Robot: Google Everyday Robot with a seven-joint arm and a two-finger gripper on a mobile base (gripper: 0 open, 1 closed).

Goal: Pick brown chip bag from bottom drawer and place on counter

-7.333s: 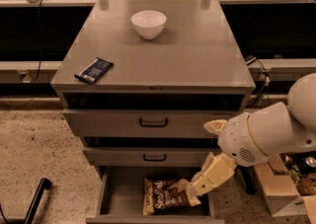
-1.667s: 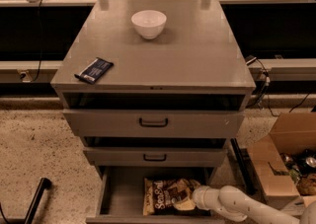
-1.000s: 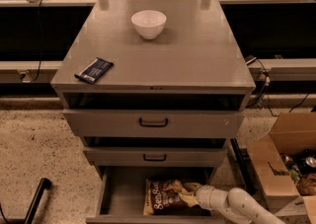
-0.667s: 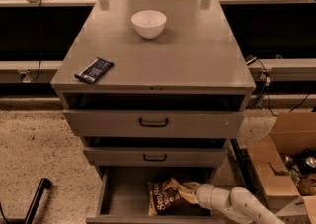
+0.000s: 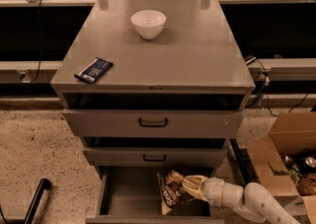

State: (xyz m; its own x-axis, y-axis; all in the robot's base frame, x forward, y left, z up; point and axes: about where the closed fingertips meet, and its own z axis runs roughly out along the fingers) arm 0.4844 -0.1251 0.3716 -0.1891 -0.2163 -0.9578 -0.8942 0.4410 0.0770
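Note:
The brown chip bag (image 5: 172, 191) stands tilted in the right part of the open bottom drawer (image 5: 128, 199), lifted off the drawer floor. My gripper (image 5: 191, 185) reaches in from the lower right and is shut on the bag's right edge. The white arm (image 5: 247, 202) runs off to the bottom right. The grey counter (image 5: 187, 55) tops the cabinet above.
A white bowl (image 5: 148, 23) sits at the back of the counter and a dark blue wrapper (image 5: 93, 69) at its front left. Two shut drawers with black handles (image 5: 153, 123) sit above the open one. A cardboard box (image 5: 286, 159) stands on the floor at the right.
The arm came down into the bottom drawer and took hold of the chip bag. The bag has tipped up from lying flat and shifted slightly up and right.

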